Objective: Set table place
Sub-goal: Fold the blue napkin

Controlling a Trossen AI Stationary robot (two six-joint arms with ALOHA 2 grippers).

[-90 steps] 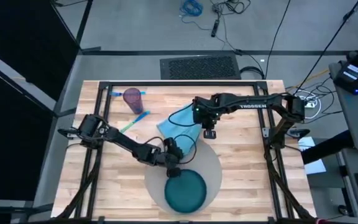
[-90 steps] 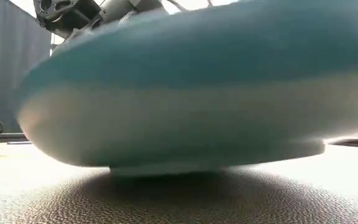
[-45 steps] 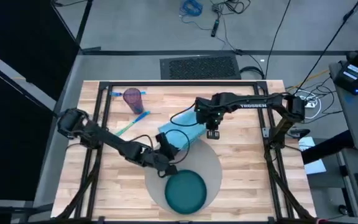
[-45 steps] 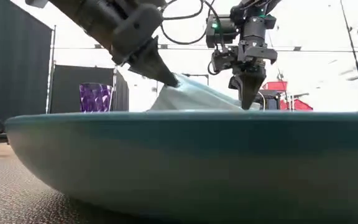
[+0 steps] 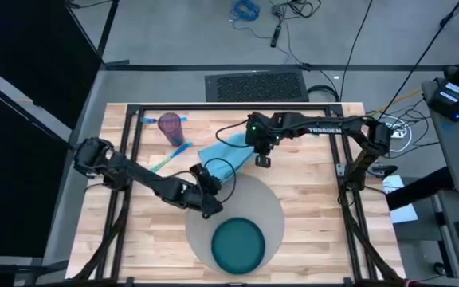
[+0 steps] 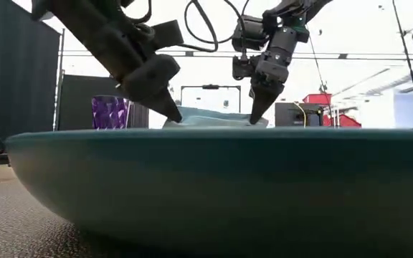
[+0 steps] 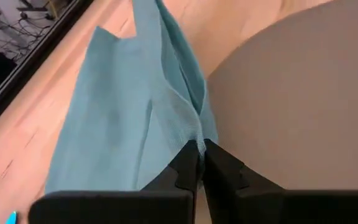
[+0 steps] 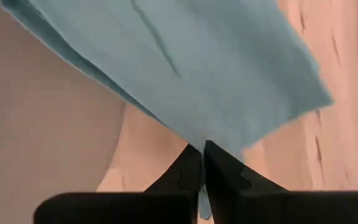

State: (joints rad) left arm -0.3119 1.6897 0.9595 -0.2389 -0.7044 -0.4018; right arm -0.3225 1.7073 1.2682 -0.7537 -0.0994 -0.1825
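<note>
A light blue napkin lies on the table, just beyond the far edge of the round grey placemat. A dark teal plate rests on the placemat's near part. My left gripper is shut on the napkin's near-left end. My right gripper is shut on its near-right corner. In the low view the napkin spans between both grippers, behind the plate. My left gripper pinches a corner of the napkin between its two fingers, where the cloth gathers into a fold. The fingers slant down from the near left. The rest of the cloth runs away over the wood. My right gripper pinches the tip of another napkin corner between its two fingers, pointing down. The cloth spreads out flat from the corner, low over the table.
A purple cup stands at the far left, with blue-green utensils lying near it. The black frame runs around the tabletop. Bare wood shows right of the placemat.
My left gripper has left the plate's rim, gone toward the far edge and taken hold of the napkin. Both grippers have then drawn the napkin toward the far left, off the placemat's edge, and lowered it. The plate now sits flat on the placemat.
</note>
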